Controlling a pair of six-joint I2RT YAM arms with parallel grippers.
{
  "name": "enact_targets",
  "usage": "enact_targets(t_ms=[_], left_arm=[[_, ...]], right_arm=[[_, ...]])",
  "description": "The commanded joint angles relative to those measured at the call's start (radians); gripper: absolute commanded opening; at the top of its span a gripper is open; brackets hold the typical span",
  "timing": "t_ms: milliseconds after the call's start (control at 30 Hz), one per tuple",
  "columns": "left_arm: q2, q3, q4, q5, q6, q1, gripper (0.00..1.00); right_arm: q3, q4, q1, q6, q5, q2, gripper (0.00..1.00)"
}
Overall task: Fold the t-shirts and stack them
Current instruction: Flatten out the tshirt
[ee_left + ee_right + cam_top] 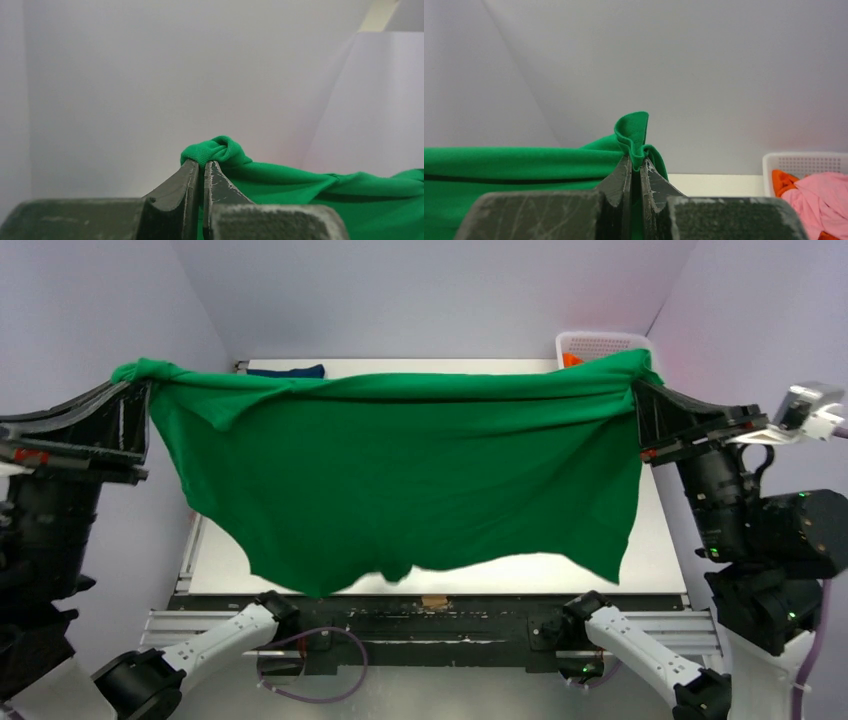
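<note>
The green t-shirt (pixel 400 470) hangs stretched over the desk (pixel 655 550), hiding most of it; left jaws and right jaws each clamp a bunched top corner. Behind, a navy t-shirt (pixel 287 371) and the white basket (pixel 600 340) of orange cloth (pixel 781 181) and pink cloth (pixel 819 195) show only partly.

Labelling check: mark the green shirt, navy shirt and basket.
green shirt (pixel 400 470): top view, middle of the spread cloth.
navy shirt (pixel 288 371): top view, strip showing past the green shirt's top edge.
basket (pixel 806 162): right wrist view, mesh back wall.
</note>
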Motion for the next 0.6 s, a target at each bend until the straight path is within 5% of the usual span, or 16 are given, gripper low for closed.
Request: enact_targets(t_ms=[0,67,167,267,367,433,567], left_arm=[[0.123,-0.156,0.162,-0.307,0.101,0.008,0.0],[0.188,-0.261,0.259,-0.404,0.132,0.019,0.0],[0.352,-0.328,0.226,-0.328,0.006,0.126,0.0],[0.574,-0.343,0.214,-0.301,-0.081,0.232,0.02],[0.834,-0.3,0.237,-0.237,-0.105,0.274,0.17],[1.023,-0.172,0.189,-0.18,-0.125,0.301,0.26],[1.295,0.234,-0.106,-0.127,-0.179,0.333,0.82]], right_arm=[[-0.153,0.045,-0.007,0.055,0.214,0.04,0.0],[-0.257,0.089,-0.007,0.095,0.364,0.067,0.0],[-0.395,0.114,-0.007,0.173,0.604,0.172,0.0],[-0.44,0.099,-0.039,0.251,0.652,0.377,0.0],[-0.415,0.12,-0.089,0.283,0.581,0.639,0.01],[-0.312,0.094,-0.118,0.278,0.543,0.823,0.24],[-0.038,-0.063,-0.143,0.277,0.559,1.096,0.5]])
